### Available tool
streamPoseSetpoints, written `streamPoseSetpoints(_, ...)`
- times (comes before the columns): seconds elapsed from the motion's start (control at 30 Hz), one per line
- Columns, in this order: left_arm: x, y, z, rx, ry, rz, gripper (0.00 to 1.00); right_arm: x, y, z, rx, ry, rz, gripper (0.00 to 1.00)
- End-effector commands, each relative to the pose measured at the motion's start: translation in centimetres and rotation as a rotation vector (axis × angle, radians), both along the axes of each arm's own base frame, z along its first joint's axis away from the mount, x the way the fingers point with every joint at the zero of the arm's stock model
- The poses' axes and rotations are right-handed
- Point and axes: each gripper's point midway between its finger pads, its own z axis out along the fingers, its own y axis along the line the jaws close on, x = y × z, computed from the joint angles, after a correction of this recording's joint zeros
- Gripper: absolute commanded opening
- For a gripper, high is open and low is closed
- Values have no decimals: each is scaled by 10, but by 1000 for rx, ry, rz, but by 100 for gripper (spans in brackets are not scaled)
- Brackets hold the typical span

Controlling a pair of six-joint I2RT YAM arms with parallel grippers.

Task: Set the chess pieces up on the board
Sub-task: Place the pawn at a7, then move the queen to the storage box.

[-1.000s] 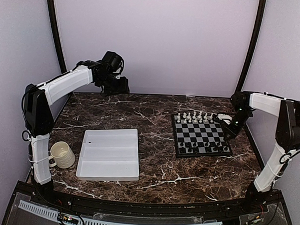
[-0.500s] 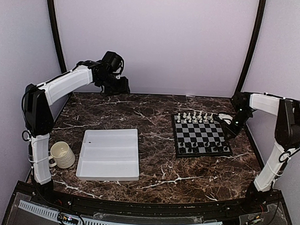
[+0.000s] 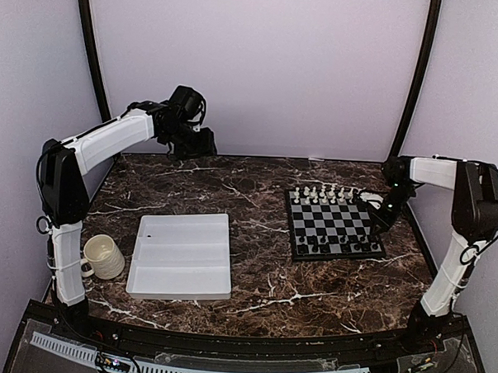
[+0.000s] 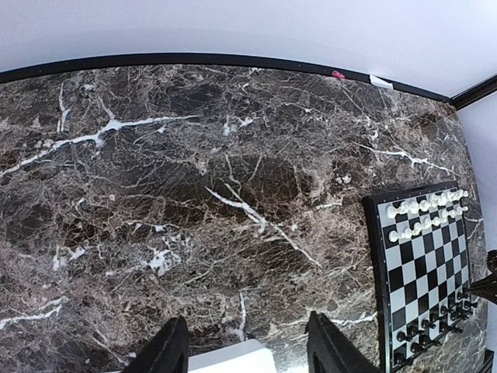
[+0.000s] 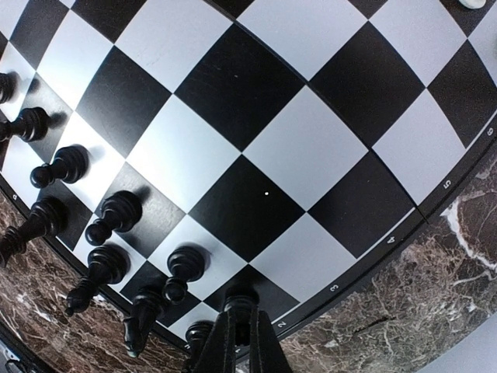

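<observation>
Hovering at the board's (image 3: 334,220) near right corner, right gripper (image 5: 241,326) pinched shut.
Its tips sit at a black piece (image 5: 242,298) (hold unclear); white pieces (image 3: 323,192) line the far rows; left gripper (image 4: 247,325) gapes empty, well apart.

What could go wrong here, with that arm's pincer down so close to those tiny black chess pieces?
1. The right gripper, shut, sits low among tightly packed black pieces; a sideways move could topple its neighbours.
2. The piece at its tips stands on the last squares beside the rim of the board; a nudge might send it onto the marble table. Whether that piece is actually gripped, I cannot tell.
</observation>
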Motion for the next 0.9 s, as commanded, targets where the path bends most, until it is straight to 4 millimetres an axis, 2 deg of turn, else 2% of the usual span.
streamPoseSetpoints(0.0,-3,-2,7,-14,-14,-8,54,5,0,2,11,-4,-11,6)
streamPoseSetpoints(0.2,-4,-2,5,-15,-10,-9,54,5,0,5,8,-4,-12,22)
streamPoseSetpoints(0.33,-4,-3,4,-15,-7,-12,54,6,0,13,6,-12,-14,27)
streamPoseSetpoints(0.43,-8,0,3,3,8,-15,54,10,2,36,22,-42,2,30)
streamPoseSetpoints(0.53,-17,14,-2,61,47,17,54,24,9,69,60,-96,17,33)
streamPoseSetpoints(0.6,-33,30,-13,120,119,55,54,39,17,92,103,-142,19,35)
streamPoseSetpoints(0.7,-70,58,-31,196,254,128,54,71,24,120,133,-232,8,40)
streamPoseSetpoints(0.73,-84,66,-47,225,310,140,54,81,26,128,135,-260,12,40)
streamPoseSetpoints(0.77,-102,77,-56,248,364,161,54,90,27,132,133,-276,16,40)
streamPoseSetpoints(0.8,-113,82,-54,250,379,170,54,97,29,136,135,-294,20,41)
streamPoseSetpoints(0.83,-127,90,-69,271,428,189,54,104,30,141,141,-310,21,41)
streamPoseSetpoints(0.87,-136,96,-67,274,440,200,54,108,33,144,153,-320,24,41)
